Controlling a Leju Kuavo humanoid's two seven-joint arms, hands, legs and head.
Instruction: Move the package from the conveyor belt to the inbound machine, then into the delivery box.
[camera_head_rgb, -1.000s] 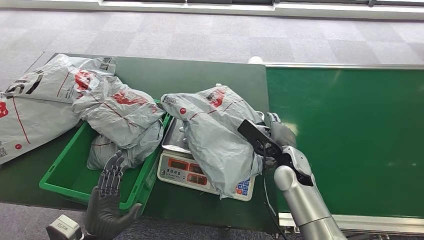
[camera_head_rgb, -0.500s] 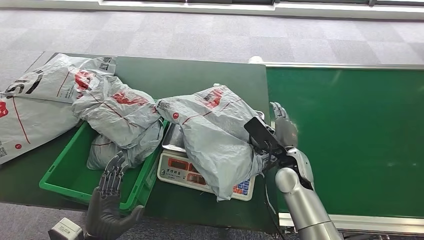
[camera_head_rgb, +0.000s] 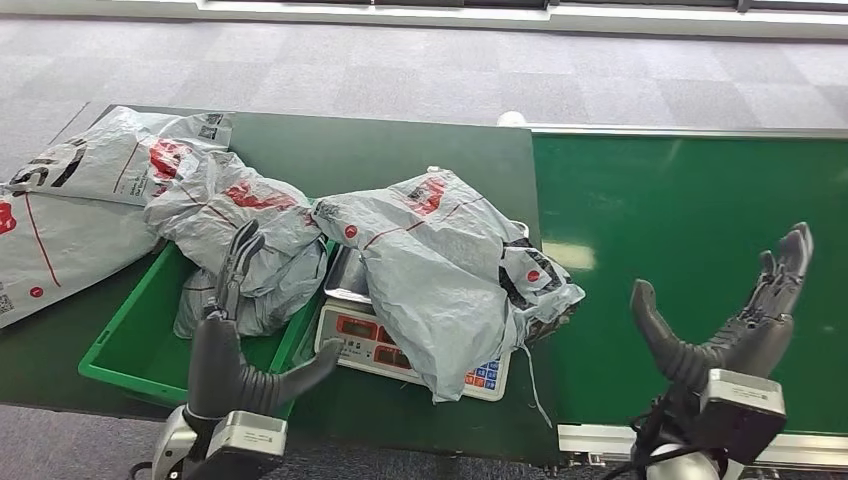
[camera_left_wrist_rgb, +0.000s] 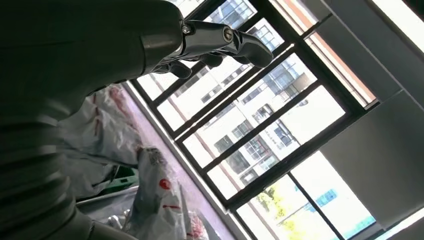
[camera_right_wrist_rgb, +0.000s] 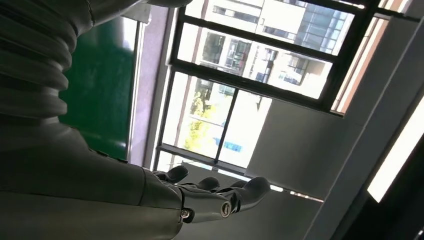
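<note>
Two green surfaces fill the head view: the conveyor belt (camera_head_rgb: 700, 270) on the right and a darker tabletop (camera_head_rgb: 400, 150) to its left, with grey carpeted floor (camera_head_rgb: 450, 70) beyond. Flat grey mailers with red markings (camera_head_rgb: 70, 200) lie over the tabletop's far left corner. A green delivery box (camera_head_rgb: 135, 340) sits at the near left, with two crumpled grey bags (camera_head_rgb: 235, 240) heaped in it and spilling over its rim. Just beside the box stands the inbound machine (camera_head_rgb: 385, 345), a weighing scale with a steel pan and red number displays. The package (camera_head_rgb: 435, 265), a crumpled grey bag with red logos, is draped across that pan, its near end hanging over the front panel and its right end reaching the edge of the conveyor belt. The left robot hand (camera_head_rgb: 235, 350) is raised upright over the near edge of the box, fingers apart and holding nothing, its thumb pointing toward the scale. The right robot hand (camera_head_rgb: 735, 320) is raised above the near part of the belt, well apart from the package, fingers spread and released. Both wrist views look up at tall windows (camera_left_wrist_rgb: 260, 130) with buildings outside.
</note>
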